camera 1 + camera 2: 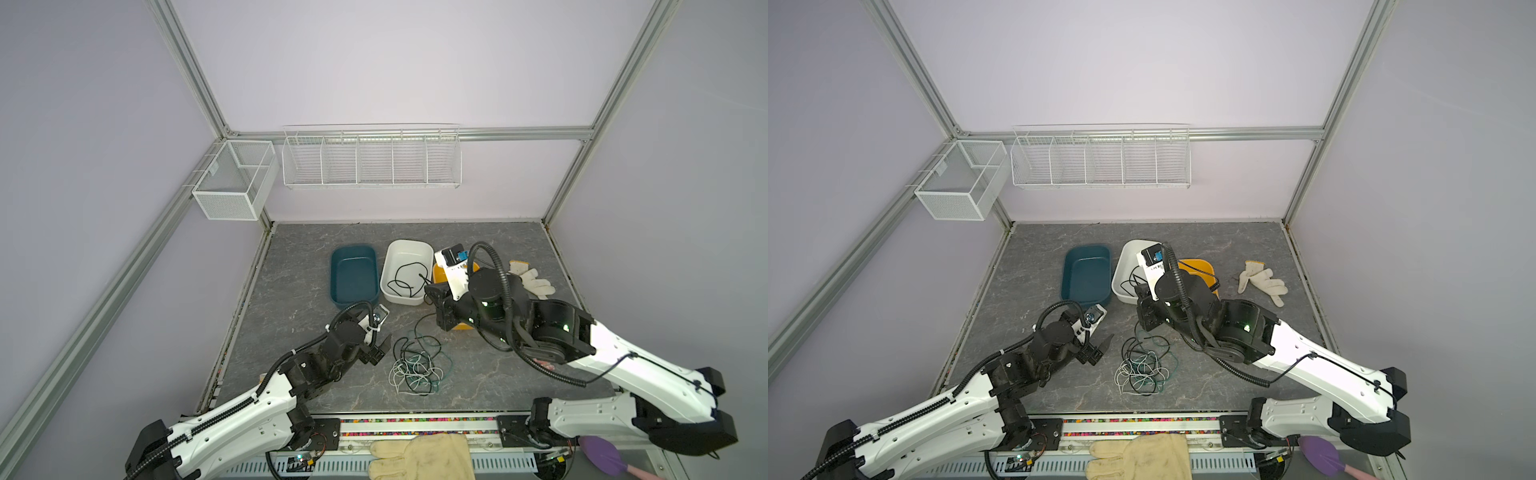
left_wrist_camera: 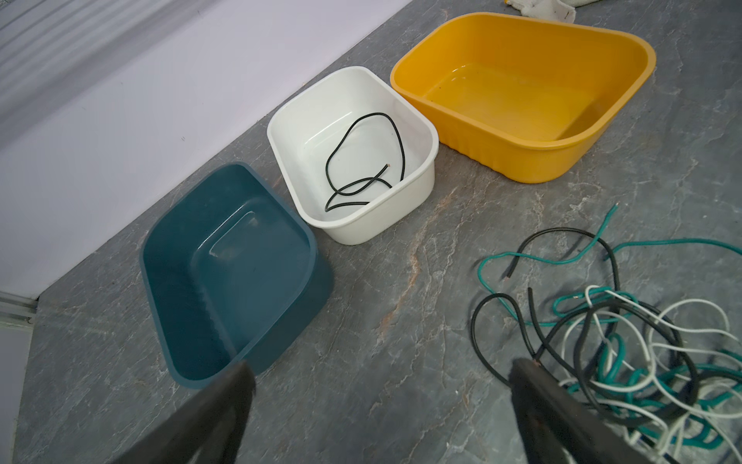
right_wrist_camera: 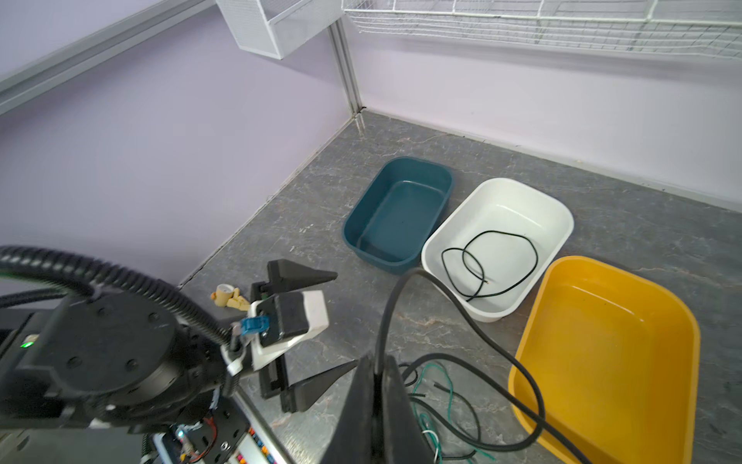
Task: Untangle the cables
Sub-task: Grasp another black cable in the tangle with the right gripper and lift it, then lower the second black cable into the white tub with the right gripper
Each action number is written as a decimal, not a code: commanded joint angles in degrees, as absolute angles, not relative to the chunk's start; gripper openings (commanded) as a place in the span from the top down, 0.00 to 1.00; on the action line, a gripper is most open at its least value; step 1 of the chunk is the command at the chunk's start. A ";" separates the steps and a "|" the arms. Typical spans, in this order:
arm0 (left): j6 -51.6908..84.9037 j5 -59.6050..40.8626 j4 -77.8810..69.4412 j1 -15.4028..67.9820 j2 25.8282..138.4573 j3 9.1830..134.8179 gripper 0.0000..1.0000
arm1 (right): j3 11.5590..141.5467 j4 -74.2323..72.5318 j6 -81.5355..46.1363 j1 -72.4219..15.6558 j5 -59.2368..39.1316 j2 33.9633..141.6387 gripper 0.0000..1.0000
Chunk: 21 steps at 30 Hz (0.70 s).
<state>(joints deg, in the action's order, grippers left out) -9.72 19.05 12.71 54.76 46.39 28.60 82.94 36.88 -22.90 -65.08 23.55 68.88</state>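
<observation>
Mid-worktop (image 1: 291,270), tangled cables (image 1: 417,368) in black, white, green, left tool (image 1: 381,348) spread wide just beside them, right tool (image 3: 375,363) clenched on a black cable (image 3: 384,321), probably from that pile, spare cable (image 2: 359,185) coiled in white bin (image 2: 349,237).

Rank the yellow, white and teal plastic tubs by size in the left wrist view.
Largest first: yellow plastic tub; teal plastic tub; white plastic tub. Teal lies nearer, so teal versus white is unsure.

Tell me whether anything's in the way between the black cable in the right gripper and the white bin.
Nothing visible. The right gripper pinches the black cable near the white bin, with only table between them. The cable's loose length runs down to the tangle, which might drag.
</observation>
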 commanded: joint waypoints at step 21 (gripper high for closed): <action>-11.37 16.93 14.09 55.11 45.00 27.60 0.01 | 102.45 34.03 -18.68 -41.44 -3.17 97.09 0.93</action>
